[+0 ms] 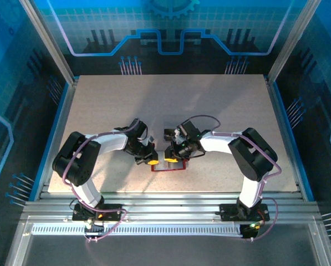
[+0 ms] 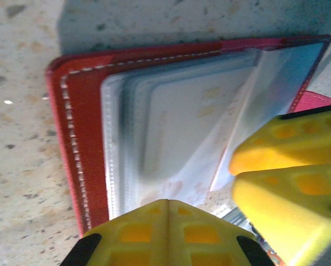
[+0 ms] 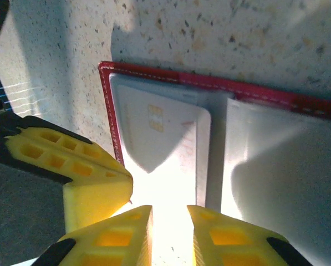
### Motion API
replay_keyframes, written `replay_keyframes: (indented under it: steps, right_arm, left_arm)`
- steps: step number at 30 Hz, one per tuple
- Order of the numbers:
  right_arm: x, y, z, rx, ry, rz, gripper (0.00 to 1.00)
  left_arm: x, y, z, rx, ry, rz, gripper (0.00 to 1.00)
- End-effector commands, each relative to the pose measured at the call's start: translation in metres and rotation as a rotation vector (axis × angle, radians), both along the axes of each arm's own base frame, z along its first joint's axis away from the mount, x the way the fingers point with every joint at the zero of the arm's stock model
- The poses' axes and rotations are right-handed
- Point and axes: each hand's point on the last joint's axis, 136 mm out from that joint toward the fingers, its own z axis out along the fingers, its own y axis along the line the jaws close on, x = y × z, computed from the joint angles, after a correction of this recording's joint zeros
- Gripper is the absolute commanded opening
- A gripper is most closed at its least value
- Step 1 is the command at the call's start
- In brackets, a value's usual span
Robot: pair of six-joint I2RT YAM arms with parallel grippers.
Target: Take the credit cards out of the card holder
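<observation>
jaws at the card holder (image 2: 85,166)
left gripper (image 2: 168,206) was pinched closed; right gripper (image 3: 169,215) sat barely apart, glare hid any grip

1 red card holder (image 1: 168,169) lies open by the near edge of the 1 tabletop (image 1: 209,100). 1 pale card (image 3: 165,133) with 1 chip mark can be counted in its clear sleeves (image 2: 265,94); any further cards are hidden, and the overlapping sleeves cannot be counted. There are 2 arms, left arm (image 1: 107,141) and right arm (image 1: 220,141), with 1 left gripper (image 2: 168,216) and 1 right gripper (image 3: 169,221), each carrying 2 yellow fingers (image 3: 112,238), so 4 fingers
</observation>
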Motion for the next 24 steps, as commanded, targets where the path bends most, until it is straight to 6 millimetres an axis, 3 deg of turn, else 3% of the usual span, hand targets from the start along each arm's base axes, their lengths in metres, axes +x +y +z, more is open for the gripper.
replay_keyframes:
  steps: [1,24]
  right_arm:
    - [-0.006,0.007,-0.005,0.042,0.041,0.001,0.22]
    - [-0.012,-0.014,-0.017,-0.097,0.027,0.022,0.22]
  left_arm:
    - [0.002,-0.011,0.012,-0.053,-0.003,0.002,0.00]
    - [-0.010,0.002,-0.013,0.034,0.051,-0.028,0.00]
